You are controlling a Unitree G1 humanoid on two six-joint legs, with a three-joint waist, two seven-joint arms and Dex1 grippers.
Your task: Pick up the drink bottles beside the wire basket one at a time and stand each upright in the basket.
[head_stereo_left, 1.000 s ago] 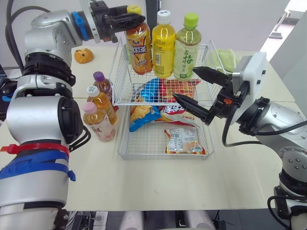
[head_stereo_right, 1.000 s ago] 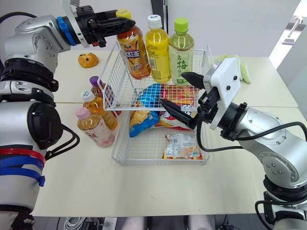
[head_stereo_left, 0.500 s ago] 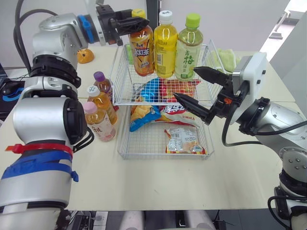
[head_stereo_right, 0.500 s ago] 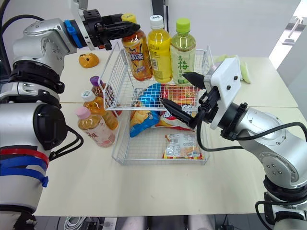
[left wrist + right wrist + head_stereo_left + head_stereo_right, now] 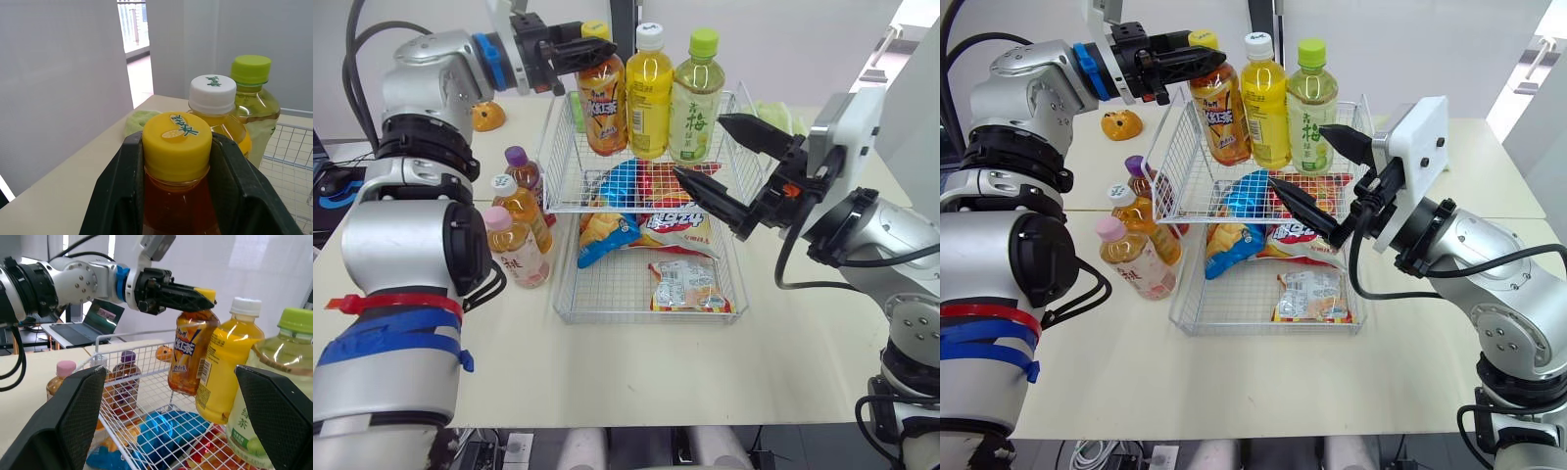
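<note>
My left gripper (image 5: pixel 592 51) is shut on the neck of an amber tea bottle (image 5: pixel 600 103) with a yellow cap (image 5: pixel 177 147), at the back left of the wire basket (image 5: pixel 646 318). Whether its base rests on the upper shelf I cannot tell. Beside it on that shelf stand a yellow bottle (image 5: pixel 648 93) and a green bottle (image 5: pixel 695 103). Left of the basket, three bottles stand on the table: purple-capped (image 5: pixel 523 173), white-capped (image 5: pixel 522 212) and pink-capped (image 5: pixel 514 250). My right gripper (image 5: pixel 698 145) hangs open over the basket's right side, holding nothing.
Snack packets (image 5: pixel 690 287) lie on the basket's lower floor and under the upper shelf. An orange toy (image 5: pixel 489 116) sits at the table's back left and a green cloth (image 5: pixel 773 116) at the back right. Bare table stretches in front of the basket.
The left gripper has carried the amber bottle slightly right, closer to the yellow bottle, and stood it straighter. The right gripper has risen, still open.
</note>
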